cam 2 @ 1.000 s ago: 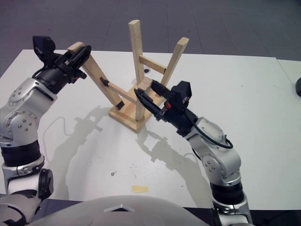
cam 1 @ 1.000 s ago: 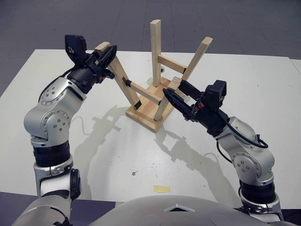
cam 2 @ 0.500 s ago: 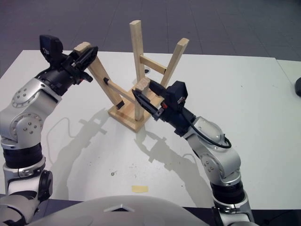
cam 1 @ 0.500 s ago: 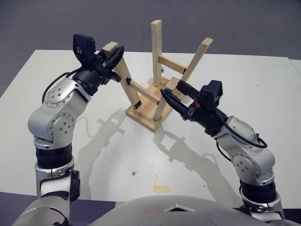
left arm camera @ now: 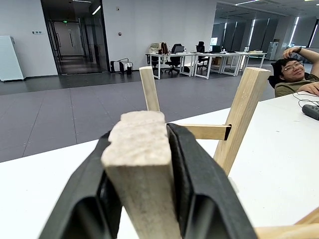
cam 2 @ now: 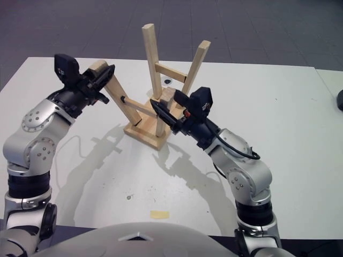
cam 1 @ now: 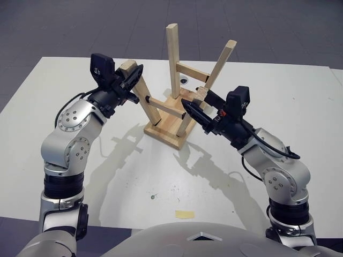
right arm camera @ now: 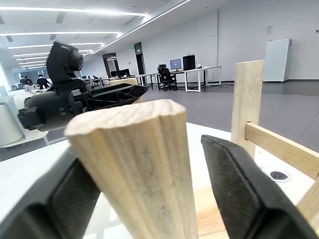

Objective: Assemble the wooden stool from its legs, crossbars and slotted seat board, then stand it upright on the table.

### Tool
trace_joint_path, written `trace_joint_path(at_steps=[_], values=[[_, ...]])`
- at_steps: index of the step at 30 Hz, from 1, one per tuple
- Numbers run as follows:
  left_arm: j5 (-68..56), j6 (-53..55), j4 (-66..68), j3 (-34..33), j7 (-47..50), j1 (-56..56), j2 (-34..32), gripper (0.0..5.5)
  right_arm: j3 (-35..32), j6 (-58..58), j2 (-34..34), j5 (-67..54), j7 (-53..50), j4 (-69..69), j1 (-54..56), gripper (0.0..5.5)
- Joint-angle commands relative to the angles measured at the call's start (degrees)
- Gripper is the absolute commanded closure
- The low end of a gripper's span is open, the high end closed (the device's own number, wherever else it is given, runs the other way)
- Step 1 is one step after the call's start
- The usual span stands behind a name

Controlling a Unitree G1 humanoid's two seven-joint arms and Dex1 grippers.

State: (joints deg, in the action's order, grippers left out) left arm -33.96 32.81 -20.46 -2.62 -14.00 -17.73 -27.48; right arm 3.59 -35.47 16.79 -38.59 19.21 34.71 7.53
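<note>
The wooden stool stands upside down on the white table point(cam 1: 289, 101), its seat board point(cam 1: 165, 134) flat on the top and its legs pointing up. Crossbars point(cam 1: 161, 104) link the legs. My left gripper point(cam 1: 135, 75) is shut on the top end of the slanting left leg point(left arm camera: 139, 149), which sits tight between the fingers. My right gripper point(cam 1: 197, 103) is open around the top of the short near leg point(right arm camera: 142, 169); one finger lies against the wood and a narrow gap shows at the other finger point(right arm camera: 239, 184). The two back legs point(cam 1: 172, 59) stand free.
A small yellow scrap point(cam 1: 184, 214) lies near the table's front edge. A round cable hole point(cam 1: 185, 80) sits in the tabletop behind the stool. A dark object point(cam 2: 340, 99) shows at the far right edge. Bare tabletop spreads on both sides of the stool.
My left gripper has carried the left leg's top to the right, toward the stool's middle. My right gripper has stayed at the top of the near leg. The back legs lean slightly more left.
</note>
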Motion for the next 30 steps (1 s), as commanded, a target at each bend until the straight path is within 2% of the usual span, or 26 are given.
trace_joint_path(at_steps=[1, 5, 9, 12, 13, 17, 21, 27, 30], values=[[5.9, 4.0, 3.9, 3.9, 0.1, 4.8, -1.5, 4.37, -3.4, -0.2, -1.5, -2.4, -1.9, -0.2, 2.5, 1.47], [5.6, 3.8, 4.0, 3.8, 1.2, 5.1, -0.7, 4.37, -6.7, -0.8, -3.8, -11.5, -2.1, 1.1, 4.3, 0.80], [5.0, 3.6, 2.8, 3.4, 2.6, 4.6, 0.5, 4.37, -11.7, -0.7, -5.7, -25.0, -6.6, 2.2, 8.5, 0.20], [0.6, 5.3, 0.3, 1.6, 1.3, 2.7, 1.0, 4.37, -13.1, -0.4, -5.3, -29.0, -9.8, 1.5, 10.7, 0.10], [-1.4, 6.2, -0.7, 0.8, 0.5, 1.9, 1.0, 4.00, -13.1, -0.4, -4.9, -29.0, -10.4, 1.3, 11.0, 0.10], [-10.8, 10.6, -3.4, -4.0, -2.2, -2.2, 1.5, 3.38, -12.4, -0.6, -4.0, -29.0, -12.2, 1.3, 10.1, 0.10], [-18.0, 13.5, -3.0, -10.0, -0.7, -9.7, 1.0, 2.80, -12.0, -0.2, -3.6, -29.3, -12.9, 1.6, 9.5, 0.10], [-21.2, 14.1, -1.6, -14.4, 0.3, -20.9, -2.4, 1.77, -11.5, 0.6, -3.8, -29.0, -13.4, 1.3, 10.1, 0.10], [-18.8, 10.9, 2.9, -13.5, -1.1, -30.3, -2.5, 1.31, -11.8, 0.9, -3.2, -28.6, -14.1, 1.9, 10.6, 0.10]])
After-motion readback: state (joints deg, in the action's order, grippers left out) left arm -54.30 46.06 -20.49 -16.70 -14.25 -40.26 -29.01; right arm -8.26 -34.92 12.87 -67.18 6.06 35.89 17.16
